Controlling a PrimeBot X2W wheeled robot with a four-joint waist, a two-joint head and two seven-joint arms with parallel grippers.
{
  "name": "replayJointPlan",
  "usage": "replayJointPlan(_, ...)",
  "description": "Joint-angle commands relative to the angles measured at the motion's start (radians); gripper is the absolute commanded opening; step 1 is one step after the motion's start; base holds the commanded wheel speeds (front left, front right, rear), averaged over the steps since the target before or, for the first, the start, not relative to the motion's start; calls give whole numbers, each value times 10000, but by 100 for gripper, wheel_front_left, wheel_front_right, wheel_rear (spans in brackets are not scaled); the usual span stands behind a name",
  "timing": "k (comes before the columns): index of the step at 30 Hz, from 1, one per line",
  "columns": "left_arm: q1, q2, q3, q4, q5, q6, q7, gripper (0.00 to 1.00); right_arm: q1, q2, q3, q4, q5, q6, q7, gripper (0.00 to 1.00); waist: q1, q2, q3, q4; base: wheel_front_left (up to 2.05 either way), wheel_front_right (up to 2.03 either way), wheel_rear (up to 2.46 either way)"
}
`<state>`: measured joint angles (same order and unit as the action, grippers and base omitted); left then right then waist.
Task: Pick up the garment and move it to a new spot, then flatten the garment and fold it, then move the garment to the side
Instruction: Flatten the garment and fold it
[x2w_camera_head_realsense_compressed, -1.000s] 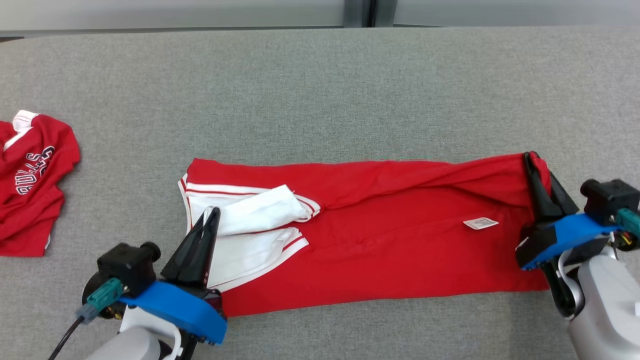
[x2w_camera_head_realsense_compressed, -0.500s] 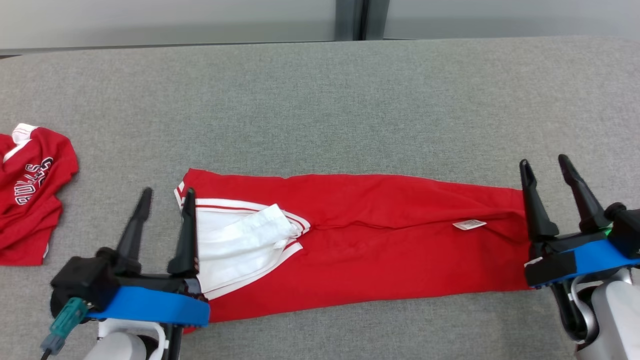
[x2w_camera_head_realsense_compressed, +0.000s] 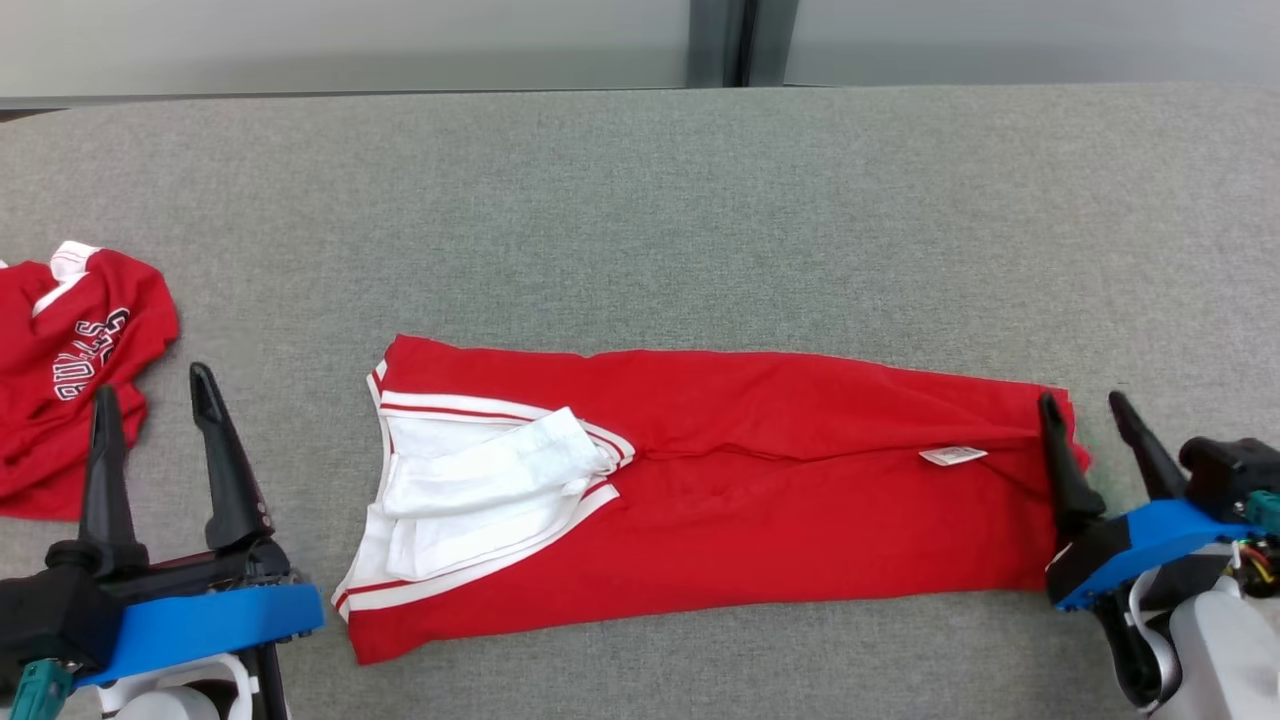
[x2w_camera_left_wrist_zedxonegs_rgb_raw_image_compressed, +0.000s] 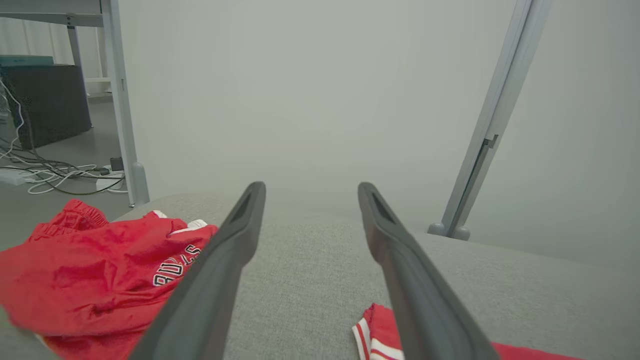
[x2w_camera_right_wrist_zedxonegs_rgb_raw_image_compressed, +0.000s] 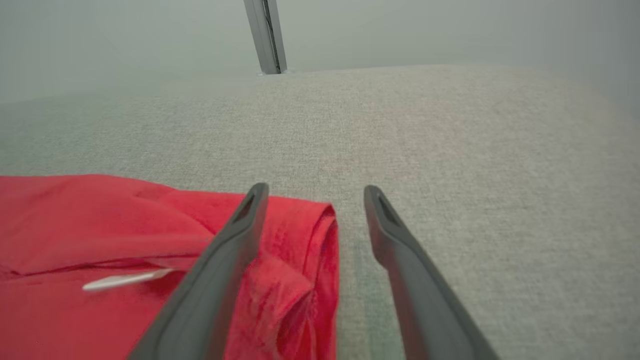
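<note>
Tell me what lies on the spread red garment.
A folded white sleeve lies on the red garment at its left, a small white label near its right end. The cloth around them is bare.

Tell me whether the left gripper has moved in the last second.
Yes. The left gripper has drawn leftward off the white-trimmed end of the garment and now stands between it and the crumpled jersey, jaws open.

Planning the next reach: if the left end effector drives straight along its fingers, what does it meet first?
Looks free: the left end effector points over bare grey table, between the crumpled jersey and the folded garment. Angle is about level; it should clear that table.
</note>
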<state>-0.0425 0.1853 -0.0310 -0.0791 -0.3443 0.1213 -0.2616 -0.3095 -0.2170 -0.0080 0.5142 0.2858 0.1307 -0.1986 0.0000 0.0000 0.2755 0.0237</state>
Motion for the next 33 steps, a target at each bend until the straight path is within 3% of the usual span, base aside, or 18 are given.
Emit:
replayJointPlan(1, 94, -130, 159, 38, 174, -135, -44, 100, -143, 40, 1, 178, -18, 2, 56, 100, 0, 0, 15, 17, 0, 0, 0)
replayJointPlan(7, 218, -684, 943, 598, 1055, -767, -44, 100, -248, 237, 110, 1154, 92, 2, 66, 100, 0, 0, 59, 32, 0, 0, 0)
replayJointPlan(14, 179, -995, 1304, 1243, 1872, -1129, -45, 100, -170, 688, 600, 2099, 511, 11, 364, 100, 0, 0, -40, 27, 0, 0, 0)
replayJointPlan(15, 157, -1032, 1345, 1275, 1940, -1162, -45, 100, -125, 761, 716, 2118, 653, 14, 364, 82, 0, 0, -62, 33, 0, 0, 0)
replayJointPlan(16, 147, -1068, 1380, 1314, 2002, -1212, -45, 100, -78, 814, 816, 2073, 830, 15, 277, 37, 0, 0, -84, 40, 0, 0, 0)
replayJointPlan(17, 140, -1096, 1406, 1363, 2060, -1235, -45, 100, -34, 822, 917, 2025, 986, 15, 227, 0, 0, 0, -102, 40, 0, 0, 0)
replayJointPlan(23, 173, -1205, 1647, 1528, 2286, -1376, -45, 100, -49, 399, 1056, 1919, 1591, -1, -91, 0, 0, 0, -279, -37, 0, 0, 0)
replayJointPlan(33, 397, -1303, 1790, 1625, 2455, -1538, -45, 100, -454, -1122, -267, 1965, 1702, 0, -472, 0, 0, 0, -691, -164, 0, 0, 0)
